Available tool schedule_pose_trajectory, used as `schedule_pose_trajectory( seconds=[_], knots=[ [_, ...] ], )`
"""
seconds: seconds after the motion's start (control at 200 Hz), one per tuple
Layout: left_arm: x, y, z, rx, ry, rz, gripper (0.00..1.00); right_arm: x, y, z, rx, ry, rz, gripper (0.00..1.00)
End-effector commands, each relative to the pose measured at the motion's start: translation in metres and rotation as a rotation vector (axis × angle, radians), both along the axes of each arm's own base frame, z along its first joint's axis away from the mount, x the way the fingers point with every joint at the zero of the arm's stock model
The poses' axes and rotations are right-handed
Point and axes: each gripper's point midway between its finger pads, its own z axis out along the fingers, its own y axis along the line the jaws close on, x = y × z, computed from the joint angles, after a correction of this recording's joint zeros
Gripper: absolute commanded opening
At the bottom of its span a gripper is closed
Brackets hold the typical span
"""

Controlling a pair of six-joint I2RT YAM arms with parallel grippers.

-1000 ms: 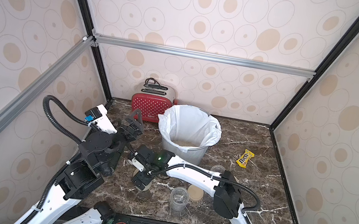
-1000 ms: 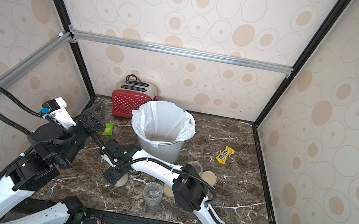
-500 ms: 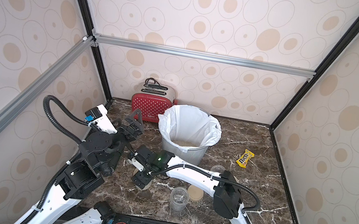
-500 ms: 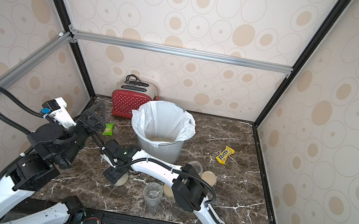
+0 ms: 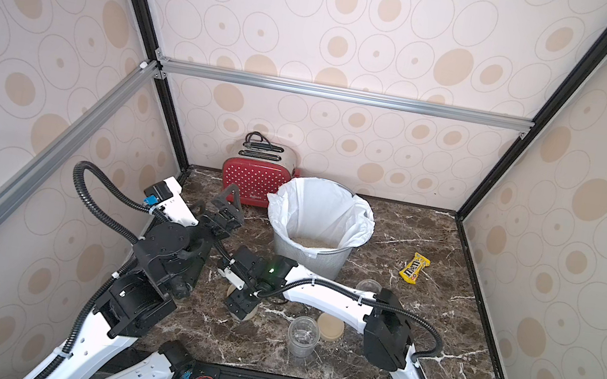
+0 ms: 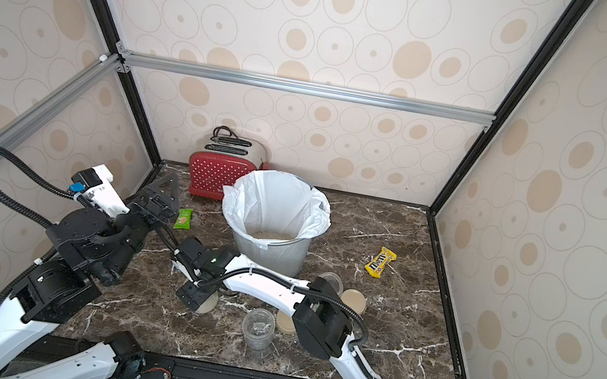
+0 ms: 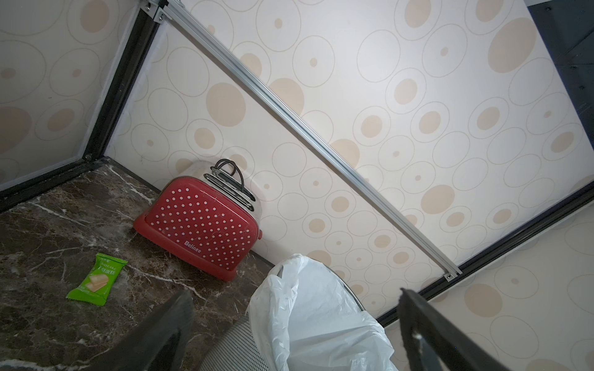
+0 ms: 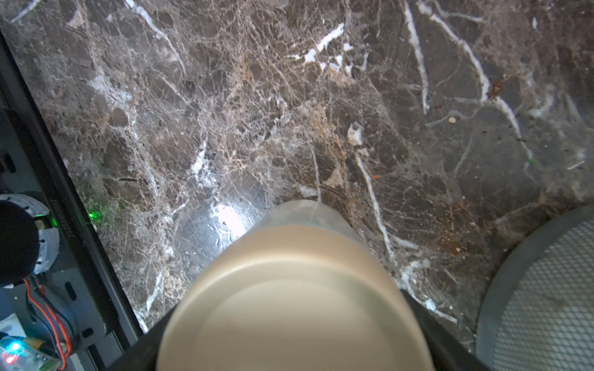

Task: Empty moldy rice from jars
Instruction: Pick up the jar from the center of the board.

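A jar with a flat beige lid [image 8: 295, 308] stands on the marble at the front left, and my right gripper [image 8: 295, 324] comes down over it from above. Its black fingers [image 8: 430, 334] press against both sides of the lid, shut on it. In both top views the gripper [image 5: 241, 306] [image 6: 195, 294] hides most of this jar [image 6: 209, 304]. Two more jars stand open and look empty: one at the front [image 5: 303, 336], one [image 5: 369, 285] behind the right arm. Moldy rice [image 5: 311, 242] lies in the lined mesh bin [image 5: 323, 260]. My left gripper [image 7: 294, 292] hangs open and empty beside the bin.
Two loose beige lids [image 5: 330, 326] [image 6: 354, 300] lie near the right arm. A red dotted toaster [image 5: 256, 182] stands at the back wall left of the bin. A green snack packet [image 6: 183, 218] lies near the left gripper, a yellow candy packet [image 5: 414, 267] at the right.
The right gripper's jaws have narrowed a little onto the lidded jar. Both arms otherwise stay where they were.
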Motion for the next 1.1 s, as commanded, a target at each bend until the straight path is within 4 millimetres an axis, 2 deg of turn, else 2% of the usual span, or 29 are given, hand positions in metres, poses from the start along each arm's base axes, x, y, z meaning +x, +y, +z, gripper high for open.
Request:
schedule_pose_trajectory(
  seconds=[0.0,0.175,0.336,0.746,0.871,1.092],
  knots=[
    [-0.001,0.004,-0.001,0.005,0.010,0.016,0.99,-0.003,0.002,0.055,0.109,-0.032,0.001,0.68],
    [-0.002,0.006,0.000,0.016,0.008,0.021,0.99,-0.012,-0.004,0.085,0.164,-0.021,0.012,0.65],
    [-0.003,0.006,0.000,0.038,0.006,0.022,0.99,-0.023,-0.021,0.108,0.202,-0.012,0.014,0.63],
    [-0.003,0.007,0.010,0.126,-0.032,0.027,0.99,-0.047,-0.088,0.158,0.290,-0.012,-0.055,0.59],
    [-0.003,-0.001,0.016,0.187,-0.063,-0.013,0.99,-0.050,-0.109,0.174,0.327,-0.040,-0.097,0.58],
    [-0.002,-0.023,0.018,0.294,-0.084,-0.120,0.99,-0.051,-0.145,0.192,0.376,-0.043,-0.181,0.57]
  ],
)
